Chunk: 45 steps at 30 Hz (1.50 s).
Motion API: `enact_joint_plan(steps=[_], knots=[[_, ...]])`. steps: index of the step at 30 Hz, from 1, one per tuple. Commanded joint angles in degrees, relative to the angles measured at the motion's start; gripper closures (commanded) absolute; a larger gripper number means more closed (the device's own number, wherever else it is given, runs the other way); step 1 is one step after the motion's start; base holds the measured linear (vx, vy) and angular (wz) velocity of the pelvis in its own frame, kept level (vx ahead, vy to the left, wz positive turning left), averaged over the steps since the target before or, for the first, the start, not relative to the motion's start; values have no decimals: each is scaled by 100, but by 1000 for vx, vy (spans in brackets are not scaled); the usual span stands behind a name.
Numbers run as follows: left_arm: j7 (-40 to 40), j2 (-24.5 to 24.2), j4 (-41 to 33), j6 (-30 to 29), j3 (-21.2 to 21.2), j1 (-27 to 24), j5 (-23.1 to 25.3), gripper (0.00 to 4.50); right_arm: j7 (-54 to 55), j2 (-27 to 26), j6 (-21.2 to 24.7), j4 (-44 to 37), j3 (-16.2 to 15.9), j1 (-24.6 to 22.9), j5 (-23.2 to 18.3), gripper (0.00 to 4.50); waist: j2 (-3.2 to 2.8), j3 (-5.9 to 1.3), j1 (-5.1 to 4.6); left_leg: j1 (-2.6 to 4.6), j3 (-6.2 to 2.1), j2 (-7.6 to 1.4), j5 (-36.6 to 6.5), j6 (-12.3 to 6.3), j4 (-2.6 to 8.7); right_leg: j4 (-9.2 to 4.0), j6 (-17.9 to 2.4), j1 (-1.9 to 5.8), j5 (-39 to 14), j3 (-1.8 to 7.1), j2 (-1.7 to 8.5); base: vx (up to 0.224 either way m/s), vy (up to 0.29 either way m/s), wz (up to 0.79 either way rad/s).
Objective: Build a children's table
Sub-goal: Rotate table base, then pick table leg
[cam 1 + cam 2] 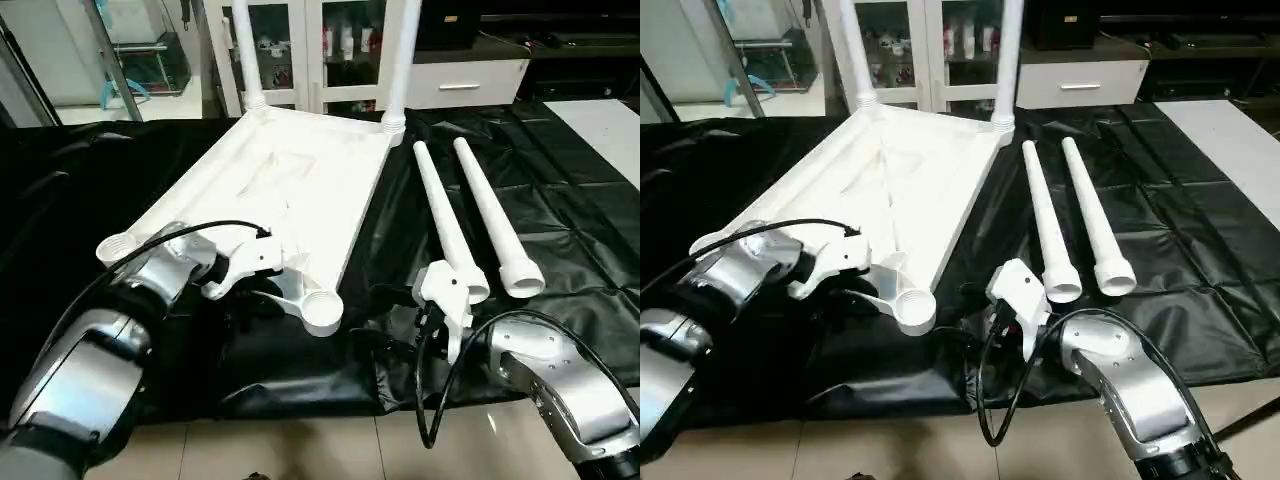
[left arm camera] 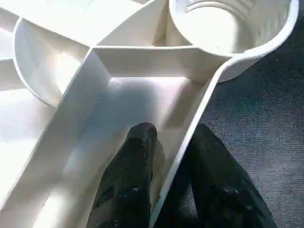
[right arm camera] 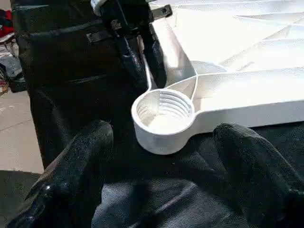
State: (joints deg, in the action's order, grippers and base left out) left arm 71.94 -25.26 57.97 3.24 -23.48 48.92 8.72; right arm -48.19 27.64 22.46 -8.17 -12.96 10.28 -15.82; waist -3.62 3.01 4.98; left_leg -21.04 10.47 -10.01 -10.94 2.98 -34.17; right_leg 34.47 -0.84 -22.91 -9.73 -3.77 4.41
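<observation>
Bright even room light, tabletop (image 1: 300, 180) w/ blown-out glare, sheen on wrinkled black surface cover (image 1: 560, 220), wrist views soft, near fingers (image 3: 71, 166) blurred

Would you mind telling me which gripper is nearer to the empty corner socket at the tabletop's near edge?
Left. The left gripper is closing on the tabletop rim right beside the socket; the right gripper is open, a short way off.

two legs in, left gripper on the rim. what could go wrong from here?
1. Left gripper is closing on only the thin tabletop rim beside the empty socket; it may slip if torque comes during screwing.
2. Right gripper is open and empty, and the loose legs lie close together, so picking one may knock the other.
</observation>
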Motion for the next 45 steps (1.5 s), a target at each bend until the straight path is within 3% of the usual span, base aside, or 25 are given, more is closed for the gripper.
enact_joint_plan(steps=[1,6,7,9,10,12,13,15,20,26,27,30,31,33,37,40,41,43,45], knots=[[-258,-150,-37,-451,238,-260,-141,354,-29,-2,8,3,-9,19,31,79,18,-386,42,52,-165,-327,-1338,-139,427,-383,-1397,317,-1112,276,479,0,0,0],[-973,-144,-379,-1245,574,-540,-292,368,29,-8,4,-25,7,-42,60,79,3,-363,-2,50,-159,-305,-1474,-133,429,-421,-1313,307,-1476,270,466,0,0,0],[-1634,-62,-518,-1762,764,-704,-234,369,56,-22,8,-42,-1,-73,63,79,16,-363,-35,27,-167,-292,-1492,-120,435,-428,-1213,330,-1689,262,463,0,0,0],[-1904,-23,-686,-2019,835,-858,-173,374,74,-30,6,-44,-11,-89,68,79,16,-340,-80,44,-173,-282,-1636,-131,431,-485,-1095,304,-2081,243,457,0,0,0],[-1901,-20,-731,-2043,836,-886,-171,374,75,-31,4,-42,-13,-90,70,79,26,-339,-125,7,-190,-263,-1594,-146,437,-499,-999,328,-2278,238,457,0,0,0],[-1893,59,-1367,-2456,889,-1257,-157,378,88,-34,-13,-17,-27,-96,96,79,20,-344,-194,-16,-213,-285,-1572,-144,461,-497,-931,341,-2313,230,458,0,0,0],[-1893,59,-1367,-2456,889,-1257,-157,378,88,-34,-13,-17,-27,-96,96,79,22,-338,-234,-6,-203,-265,-1585,-189,447,-530,-905,310,-2378,228,439,0,0,0],[-2047,322,-2086,-2765,925,-1560,-258,389,229,-39,0,87,-1,-51,224,79,24,-338,-244,42,-182,-276,-1599,-225,427,-549,-934,268,-2468,246,441,0,0,0],[-2147,670,-2526,-2384,869,-1698,-423,419,670,-103,-8,389,58,85,546,79,-5,-358,-142,93,-171,-269,-1646,-252,424,-581,-864,208,-2551,242,409,0,0,0],[-2210,939,-2925,-1745,672,-1845,-426,448,1336,-265,199,675,300,250,755,79,-24,-409,-19,69,-152,-278,-1392,-259,424,-509,-942,217,-1701,263,392,0,0,0],[-2304,1003,-3137,-1764,696,-1917,-390,421,1449,-304,220,724,358,287,780,79,-16,-411,-1,63,-151,-287,-1357,-264,424,-498,-949,226,-1622,270,407,0,0,0],[-2264,1075,-3372,-1893,753,-1974,-501,401,1531,-370,273,772,437,333,745,79,-14,-423,15,36,-151,-279,-1185,-311,410,-483,-943,246,-1567,263,419,0,0,0],[-2213,1082,-3454,-1952,754,-1994,-550,383,1555,-388,296,787,463,347,728,53,-19,-437,30,45,-150,-285,-1112,-316,401,-477,-936,237,-1521,258,412,0,0,0],[-2200,1055,-3621,-2058,822,-2013,-641,377,1655,-456,371,821,545,435,682,46,-25,-441,37,35,-156,-292,-1055,-320,403,-453,-963,242,-1398,255,408,0,0,0],[-2231,865,-3815,-2035,1107,-1881,-808,343,2281,-732,739,1235,1012,1021,555,4,12,-483,2,-2,-156,-268,-664,-367,371,-372,-1142,255,-852,238,394,0,0,0],[-2161,754,-3897,-2063,1219,-1820,-832,330,2750,-829,859,1727,1267,1403,657,0,14,-470,-8,10,-132,-253,-584,-373,351,-357,-1194,229,-819,235,390,0,0,0],[-2098,682,-3962,-2096,1255,-1803,-850,319,2957,-842,930,2024,1375,1616,704,0,81,-461,-19,4,-129,-255,-596,-366,361,-367,-1185,240,-854,236,391,0,0,0],[-1953,542,-4128,-2179,1277,-1803,-900,307,3249,-844,1004,2562,1516,1989,778,0,36,-462,-21,16,-126,-241,-591,-304,350,-353,-1192,234,-961,236,398,0,0,0],[-1913,429,-4272,-2200,1252,-1818,-891,295,3378,-856,1012,3053,1633,2322,742,0,41,-474,-36,16,-121,-235,-538,-291,343,-334,-1202,244,-875,234,386,0,0,0]])
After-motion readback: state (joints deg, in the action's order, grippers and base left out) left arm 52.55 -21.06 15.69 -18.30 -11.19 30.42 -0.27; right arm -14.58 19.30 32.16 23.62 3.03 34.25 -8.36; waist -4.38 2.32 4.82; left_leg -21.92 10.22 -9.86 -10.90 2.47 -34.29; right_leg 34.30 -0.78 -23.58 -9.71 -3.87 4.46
